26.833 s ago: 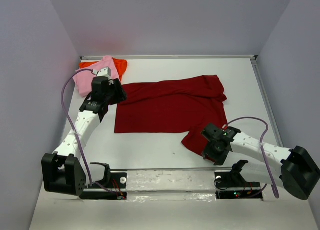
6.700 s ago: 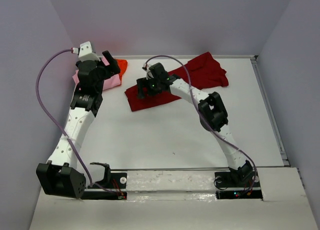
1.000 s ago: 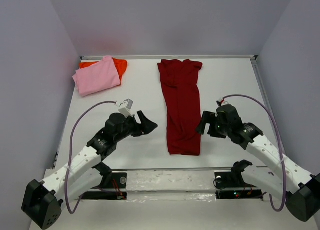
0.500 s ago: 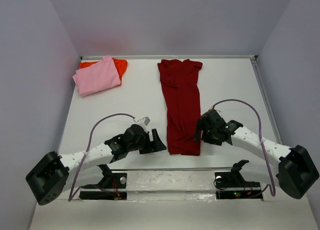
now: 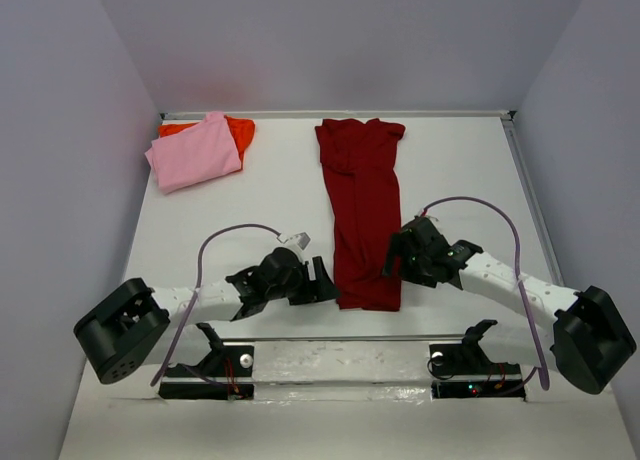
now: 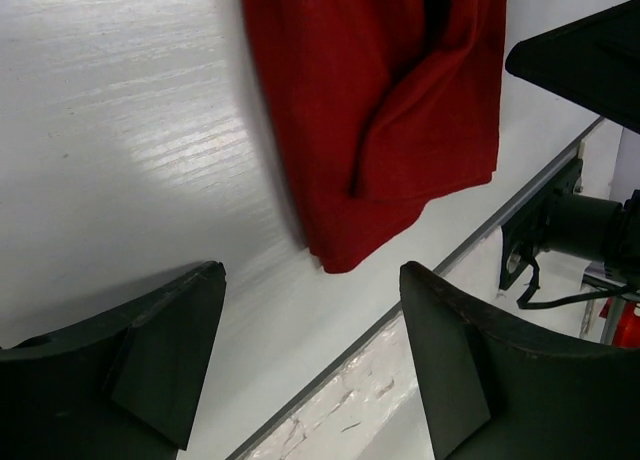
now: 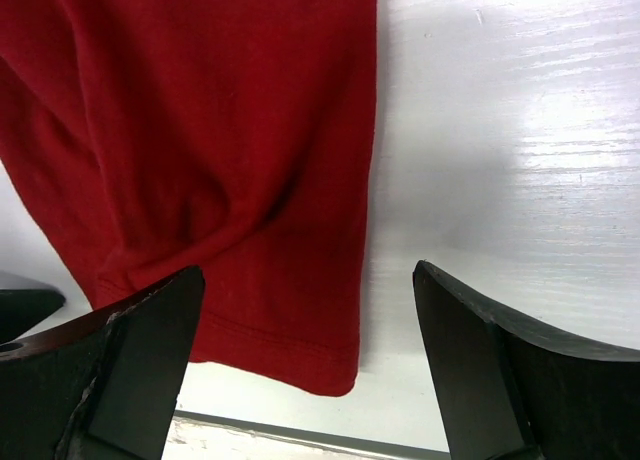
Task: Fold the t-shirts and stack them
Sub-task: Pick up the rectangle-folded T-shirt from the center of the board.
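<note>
The left end effector [image 5: 322, 280] has been brought in closer to the dark red t-shirt [image 5: 362, 215] than half a second ago. It is now placed just beside the shirt's near left corner. The right end effector [image 5: 392, 263] has been moved only a little and is set at the near right edge of the same shirt. The shirt itself has not been moved. It is laid flat on the worktop [image 5: 270, 210] as a long, thin strip running from near to far.

Both end effectors are opened wide, and nothing is held in either. From the left wrist, the shirt's near corner [image 6: 380, 100] is seen just ahead of the wide gap [image 6: 310, 350]. From the right wrist, the hem [image 7: 200, 130] is seen between the spread fingers [image 7: 510, 370].

In the far left corner, the pink t-shirt [image 5: 195, 152] is laid on top of the orange t-shirt [image 5: 238, 132], well apart from both arms.
</note>
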`<state>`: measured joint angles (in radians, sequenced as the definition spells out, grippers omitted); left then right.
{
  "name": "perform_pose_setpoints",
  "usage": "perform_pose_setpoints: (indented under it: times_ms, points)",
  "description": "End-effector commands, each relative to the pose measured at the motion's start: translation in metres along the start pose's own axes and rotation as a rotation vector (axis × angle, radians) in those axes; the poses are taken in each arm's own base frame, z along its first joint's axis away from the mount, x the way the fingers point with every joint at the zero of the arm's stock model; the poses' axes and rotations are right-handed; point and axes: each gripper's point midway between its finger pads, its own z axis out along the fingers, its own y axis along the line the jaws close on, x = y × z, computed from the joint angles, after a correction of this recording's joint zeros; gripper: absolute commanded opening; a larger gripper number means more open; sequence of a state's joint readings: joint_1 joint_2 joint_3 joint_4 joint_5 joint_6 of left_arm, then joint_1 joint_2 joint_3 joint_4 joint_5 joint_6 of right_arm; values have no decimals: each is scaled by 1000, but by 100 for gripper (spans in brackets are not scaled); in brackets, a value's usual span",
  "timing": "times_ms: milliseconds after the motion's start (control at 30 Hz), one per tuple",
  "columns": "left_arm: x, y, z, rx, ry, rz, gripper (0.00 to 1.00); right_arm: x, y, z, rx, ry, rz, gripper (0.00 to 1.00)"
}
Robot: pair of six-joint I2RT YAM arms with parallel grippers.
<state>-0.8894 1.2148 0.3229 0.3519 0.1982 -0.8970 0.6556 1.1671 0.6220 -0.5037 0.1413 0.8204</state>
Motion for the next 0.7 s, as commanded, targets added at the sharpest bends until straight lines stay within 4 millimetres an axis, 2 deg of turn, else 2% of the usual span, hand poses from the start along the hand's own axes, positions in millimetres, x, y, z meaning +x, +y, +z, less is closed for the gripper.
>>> perform_pose_setpoints:
  times_ms: [0,67,133,333,400,533,667]
  points:
    - [-12,-14,6,39,-41,15,81,-15,20,-4,-65,-50,21,90]
    - [-12,-13,9,36,-38,9,79,-15,22,-3,-71,-48,20,90]
    - [-14,-21,12,68,-40,17,77,-13,24,-2,-80,-35,19,90]
    - [-5,-20,29,54,10,36,70,-7,31,-1,-131,-13,42,89]
    - [-4,-22,32,60,16,39,70,2,32,0,-145,11,55,89]
    - [-1,-20,35,57,29,45,70,38,23,11,-148,76,70,88]
    - [0,-20,35,61,29,44,69,64,17,15,-143,123,82,88]
